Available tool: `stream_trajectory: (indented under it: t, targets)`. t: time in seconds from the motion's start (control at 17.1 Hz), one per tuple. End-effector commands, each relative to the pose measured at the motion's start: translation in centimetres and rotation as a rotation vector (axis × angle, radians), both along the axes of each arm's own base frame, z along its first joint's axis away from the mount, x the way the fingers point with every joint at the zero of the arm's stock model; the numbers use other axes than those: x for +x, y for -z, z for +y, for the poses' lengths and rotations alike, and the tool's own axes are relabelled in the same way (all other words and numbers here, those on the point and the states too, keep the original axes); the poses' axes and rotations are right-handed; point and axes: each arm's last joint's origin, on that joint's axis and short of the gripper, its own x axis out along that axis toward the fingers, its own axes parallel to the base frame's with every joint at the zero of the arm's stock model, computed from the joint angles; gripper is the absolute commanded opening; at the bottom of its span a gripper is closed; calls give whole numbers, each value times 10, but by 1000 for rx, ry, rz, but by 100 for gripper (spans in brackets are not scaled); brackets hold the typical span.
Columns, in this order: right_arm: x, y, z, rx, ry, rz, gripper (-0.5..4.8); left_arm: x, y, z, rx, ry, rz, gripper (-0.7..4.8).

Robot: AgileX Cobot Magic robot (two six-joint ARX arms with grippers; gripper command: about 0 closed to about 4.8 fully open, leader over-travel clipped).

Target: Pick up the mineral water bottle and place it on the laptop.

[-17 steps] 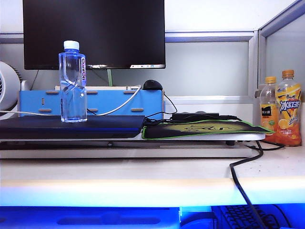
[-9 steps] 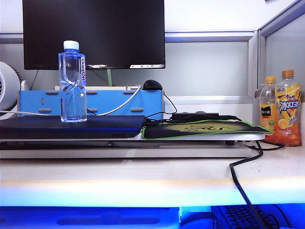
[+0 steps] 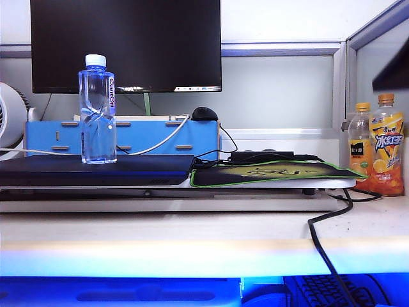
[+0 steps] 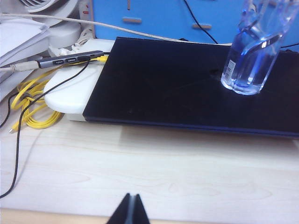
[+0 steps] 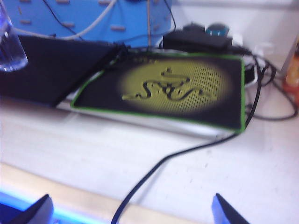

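Office desk, monitor (image 3: 125, 45), mouse pad (image 3: 275, 173), cubicle partition (image 3: 281, 89)

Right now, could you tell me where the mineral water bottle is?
In the exterior view, the mineral water bottle stands upright on the laptop, left of the mouse pad.

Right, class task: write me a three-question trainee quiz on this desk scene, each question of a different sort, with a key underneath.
1. True or false: the mineral water bottle lies on its side on the mouse pad.
2. Multiple choice: how do the right gripper's fingertips stand? A) wide apart, nothing between them B) pressed together C) clamped on a cable
3. Fill in: the two orange-capped juice bottles stand at the far ___ of the exterior view.

Key
1. False: it stands upright on the laptop.
2. A. The left gripper is the one with its fingertips together, over bare desk in front of the laptop.
3. right
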Motion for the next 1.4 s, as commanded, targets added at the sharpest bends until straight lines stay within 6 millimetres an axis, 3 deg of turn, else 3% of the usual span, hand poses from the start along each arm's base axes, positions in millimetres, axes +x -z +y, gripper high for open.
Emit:
stream_trajectory:
  t: [0.06, 0.35, 0.76, 1.11, 1.4]
  targets:
    - [1, 14, 2, 17, 1, 39, 451, 0, -2, 0, 1, 3, -13, -2]
    - [2, 48, 3, -24, -4, 120, 450, 0, -2, 0, 1, 3, -13, -2]
    - [5, 46, -2, -18, 47, 105, 450, 0, -2, 0, 1, 3, -13, -2]
    - [13, 28, -25, 152, 84, -46, 450, 0, -2, 0, 1, 3, -13, -2]
    - [18, 24, -40, 176, 126, -86, 450, 0, -2, 0, 1, 3, -13, -2]
